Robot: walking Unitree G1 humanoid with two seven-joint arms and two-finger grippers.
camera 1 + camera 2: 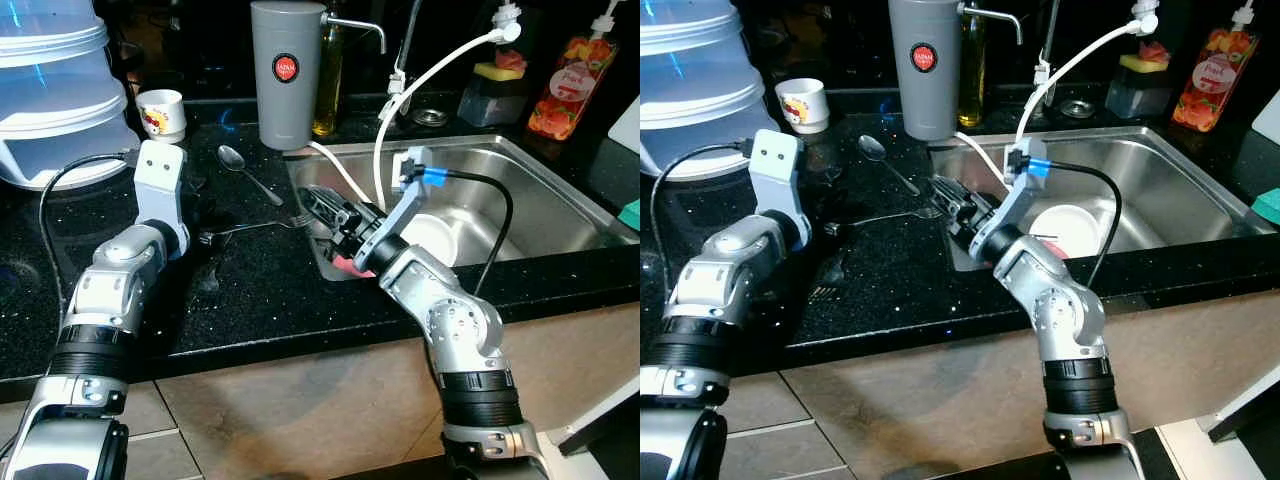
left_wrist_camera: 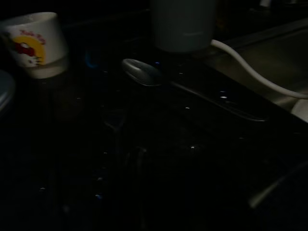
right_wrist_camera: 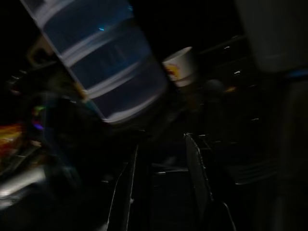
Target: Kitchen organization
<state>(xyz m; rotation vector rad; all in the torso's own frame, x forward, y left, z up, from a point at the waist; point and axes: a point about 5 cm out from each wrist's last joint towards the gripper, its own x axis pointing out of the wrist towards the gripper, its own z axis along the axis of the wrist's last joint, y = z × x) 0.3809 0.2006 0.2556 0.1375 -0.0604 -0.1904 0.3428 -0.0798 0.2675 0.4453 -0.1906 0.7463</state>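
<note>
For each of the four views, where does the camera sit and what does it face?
Left eye, on head: looks down at counter and sink; both arms show.
Right eye, on head: same scene, shifted.
Left wrist: faces spoon, mug; dark.
Right wrist: faces along right gripper toward plastic tub.
Shared: the mug appears in all four.

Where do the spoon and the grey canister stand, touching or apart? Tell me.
Apart. In the left eye view the spoon lies on the black counter with a strip of bare counter between its bowl and the grey canister.
</note>
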